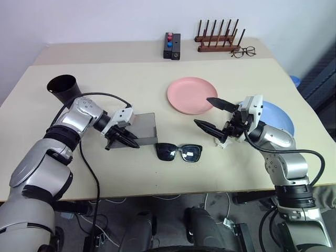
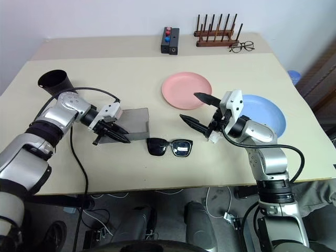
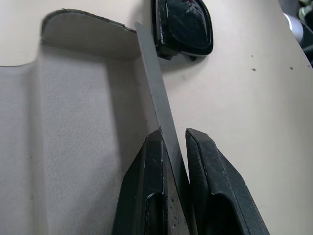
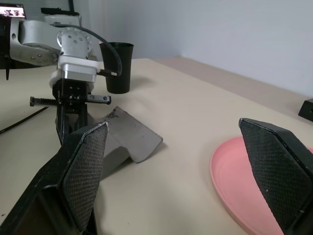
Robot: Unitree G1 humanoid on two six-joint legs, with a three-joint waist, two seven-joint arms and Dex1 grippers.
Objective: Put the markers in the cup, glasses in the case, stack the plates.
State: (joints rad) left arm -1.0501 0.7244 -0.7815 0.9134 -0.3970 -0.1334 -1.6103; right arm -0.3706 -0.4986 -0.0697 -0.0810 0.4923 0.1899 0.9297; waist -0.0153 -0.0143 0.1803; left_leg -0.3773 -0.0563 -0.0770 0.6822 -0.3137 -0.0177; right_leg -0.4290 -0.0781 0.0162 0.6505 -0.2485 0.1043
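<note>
Our left gripper point(image 1: 127, 140) pinches the grey case point(image 1: 143, 129) by its thin lid edge, fingers point(image 3: 146, 191) nearly together. Our right gripper point(image 1: 210, 113) hangs spread wide and empty above the table point(image 1: 105, 79), beside the pink plate point(image 1: 190, 94). Blue plate point(image 2: 268, 113) lies toward the right edge, cup point(image 1: 63, 89) at the left edge, and sunglasses point(image 1: 179, 152) beside the case near the front edge.

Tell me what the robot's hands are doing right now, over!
Left gripper shut on case lid edge. Right gripper open, empty, above table. Sunglasses on table beside case, not yet in. Nothing between them.
</note>
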